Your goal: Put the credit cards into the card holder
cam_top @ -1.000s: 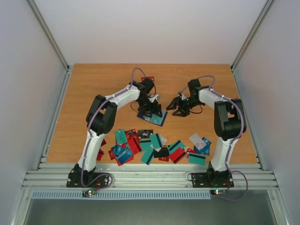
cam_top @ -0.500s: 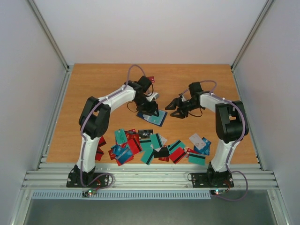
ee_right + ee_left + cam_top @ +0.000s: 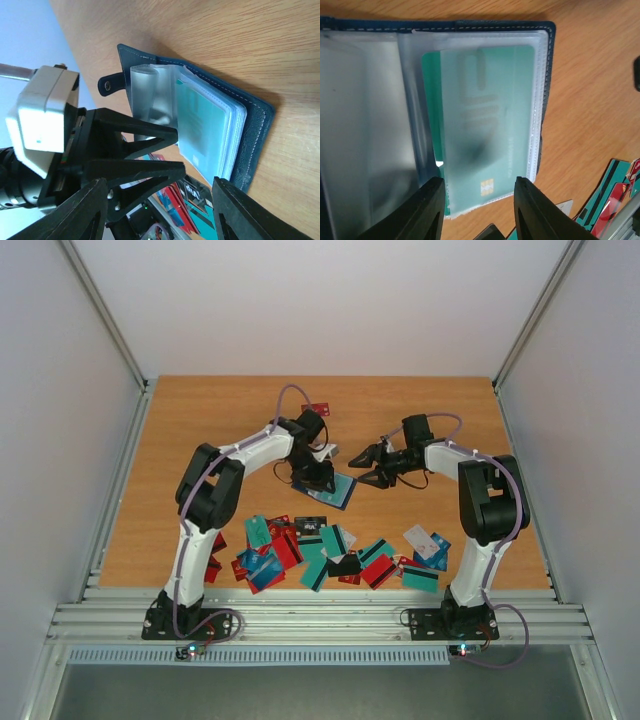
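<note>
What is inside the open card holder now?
One teal card sits in a clear sleeve of the card holder; the sleeve beside it looks empty. Sleeves stacked underneath are covered.

1. I'm seeing the desk [image 3: 600, 75]: smooth wood grain, low sheen.
2. Now the card holder [image 3: 255, 125] cover: dark, leathery, finely grained, pale stitching.
3. Its sleeves [image 3: 370, 125]: frosted clear plastic, faintly glossy.
4. The teal card [image 3: 432, 125]: smooth plastic.
5. My left tool [image 3: 481, 207]: matt black plastic.

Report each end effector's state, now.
Left end effector: open, over the card holder, gripping nothing.
Right end effector: open, empty.
</note>
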Available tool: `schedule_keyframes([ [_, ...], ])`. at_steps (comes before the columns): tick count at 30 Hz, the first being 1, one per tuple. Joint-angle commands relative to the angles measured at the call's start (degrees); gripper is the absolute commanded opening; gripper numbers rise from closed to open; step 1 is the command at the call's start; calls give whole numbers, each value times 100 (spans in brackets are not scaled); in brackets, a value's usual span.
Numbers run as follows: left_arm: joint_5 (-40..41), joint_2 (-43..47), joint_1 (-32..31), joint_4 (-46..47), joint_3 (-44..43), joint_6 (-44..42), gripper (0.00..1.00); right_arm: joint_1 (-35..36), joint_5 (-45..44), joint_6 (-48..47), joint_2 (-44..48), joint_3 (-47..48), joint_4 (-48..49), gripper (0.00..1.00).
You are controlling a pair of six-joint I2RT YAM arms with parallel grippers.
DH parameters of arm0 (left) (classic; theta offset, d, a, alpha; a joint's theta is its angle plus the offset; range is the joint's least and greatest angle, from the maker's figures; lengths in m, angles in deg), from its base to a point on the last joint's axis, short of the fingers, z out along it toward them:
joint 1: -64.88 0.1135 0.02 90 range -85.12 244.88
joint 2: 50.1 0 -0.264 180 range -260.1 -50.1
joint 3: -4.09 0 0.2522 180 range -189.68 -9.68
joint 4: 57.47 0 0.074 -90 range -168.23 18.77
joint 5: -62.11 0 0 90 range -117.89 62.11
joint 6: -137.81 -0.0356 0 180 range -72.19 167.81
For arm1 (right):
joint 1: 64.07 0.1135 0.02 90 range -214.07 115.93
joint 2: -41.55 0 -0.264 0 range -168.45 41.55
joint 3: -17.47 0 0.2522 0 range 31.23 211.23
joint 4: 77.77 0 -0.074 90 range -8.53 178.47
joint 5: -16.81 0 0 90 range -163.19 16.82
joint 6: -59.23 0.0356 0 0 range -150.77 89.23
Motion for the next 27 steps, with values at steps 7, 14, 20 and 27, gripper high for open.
schedule_keyframes([
  [7, -95, -272, 10, 239, -100, -38, 36, 37, 160, 15, -171, 117, -8, 58],
  [14, -191, -324, -26, 276, -135, -3, 24, 37, 156, -30, -206, 74, -27, 59],
  [20, -224, -391, -68, 316, -116, 8, 14, 37, 184, -23, -197, 15, 60, 59],
  [27, 17, -619, -61, 284, -53, 44, 1, 117, 429, -15, -254, -19, 218, 59],
])
